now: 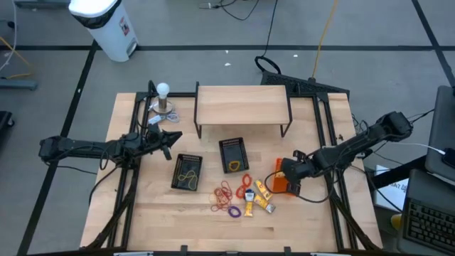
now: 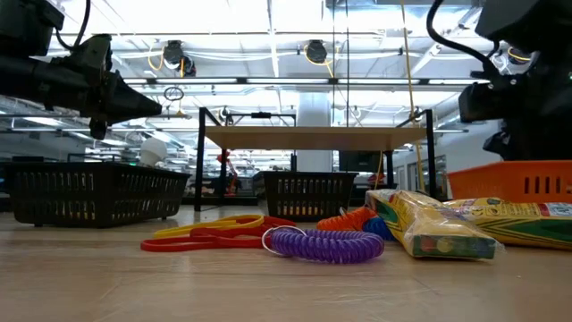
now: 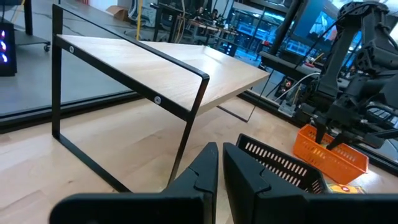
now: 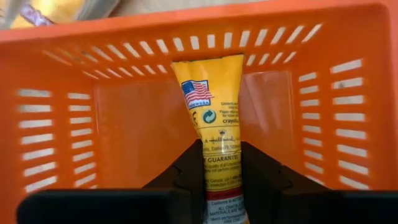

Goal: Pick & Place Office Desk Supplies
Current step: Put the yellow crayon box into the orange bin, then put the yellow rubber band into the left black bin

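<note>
- Right gripper (image 4: 221,163): positioned over the orange basket (image 4: 130,124) at the table's right side; its two dark fingers (image 4: 186,171) stand narrowly apart with a yellow packet (image 4: 211,102) between them, the pads at the packet's sides. The packet hangs down into the basket, its flag mark and print facing up.
- Whether the pads still press the packet cannot be told.
- Left gripper (image 3: 221,163): fingers drawn together, holding nothing, raised above the table's left part near the wooden shelf (image 1: 242,105) on black legs.
- Remaining supplies: three more yellow packets (image 1: 257,199) lie just beside the orange basket; loose rubber bands (image 1: 226,193) in red, orange and purple lie near them, toward the table's front.
- Two black mesh baskets (image 1: 188,173) stand between the arms; both contain yellow bands.
- A white ball on a metal stand (image 1: 163,99) is at the back left, well apart.
</note>
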Motion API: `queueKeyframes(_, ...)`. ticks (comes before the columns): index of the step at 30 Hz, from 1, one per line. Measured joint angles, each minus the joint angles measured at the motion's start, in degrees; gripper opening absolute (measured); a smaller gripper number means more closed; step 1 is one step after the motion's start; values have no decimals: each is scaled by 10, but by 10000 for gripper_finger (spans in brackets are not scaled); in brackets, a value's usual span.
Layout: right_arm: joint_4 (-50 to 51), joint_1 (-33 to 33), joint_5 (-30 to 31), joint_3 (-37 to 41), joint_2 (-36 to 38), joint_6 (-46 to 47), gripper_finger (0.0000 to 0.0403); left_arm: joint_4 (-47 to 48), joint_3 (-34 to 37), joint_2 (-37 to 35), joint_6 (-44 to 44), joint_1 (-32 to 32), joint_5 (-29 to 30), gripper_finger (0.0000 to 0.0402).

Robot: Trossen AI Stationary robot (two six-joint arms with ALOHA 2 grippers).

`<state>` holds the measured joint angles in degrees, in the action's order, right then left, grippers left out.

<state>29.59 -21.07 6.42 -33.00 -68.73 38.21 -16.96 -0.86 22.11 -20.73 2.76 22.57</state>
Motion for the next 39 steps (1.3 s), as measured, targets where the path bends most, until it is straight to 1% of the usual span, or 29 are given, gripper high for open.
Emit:
queueKeyframes(4,-3,6,-7,1,0,-11,105,0,0,0,0,0,0,24)
queueKeyframes(7,-16,11,-9,1,0,-14,142,0,0,0,0,0,0,24)
queueKeyframes(11,-20,26,-51,1,0,-14,199,0,0,0,-1,0,0,24)
queueKeyframes(13,-19,35,-73,1,5,-15,222,0,0,0,-3,0,0,24)
queueKeyframes(16,-19,50,-107,0,26,-32,242,0,0,0,-4,0,0,24)
queueKeyframes(18,-23,57,-109,-3,53,-47,247,0,0,0,-4,0,0,24)
queueKeyframes(21,-49,71,-100,-5,106,-89,246,0,0,0,-3,0,0,24)
queueKeyframes(25,-94,88,-34,-5,191,-154,234,0,0,0,-3,0,0,24)
queueKeyframes(27,-144,95,1,-1,237,-193,225,0,0,0,-3,0,0,24)
queueKeyframes(29,-197,106,10,6,279,-242,212,0,0,0,-4,0,0,24)
queueKeyframes(34,-289,136,6,42,372,-304,164,0,0,0,-6,0,0,24)
queueKeyframes(37,-362,155,-64,85,422,-352,127,0,0,0,-10,0,0,24)
queueKeyframes(39,-407,167,-92,116,449,-359,98,0,0,0,-10,0,1,24)
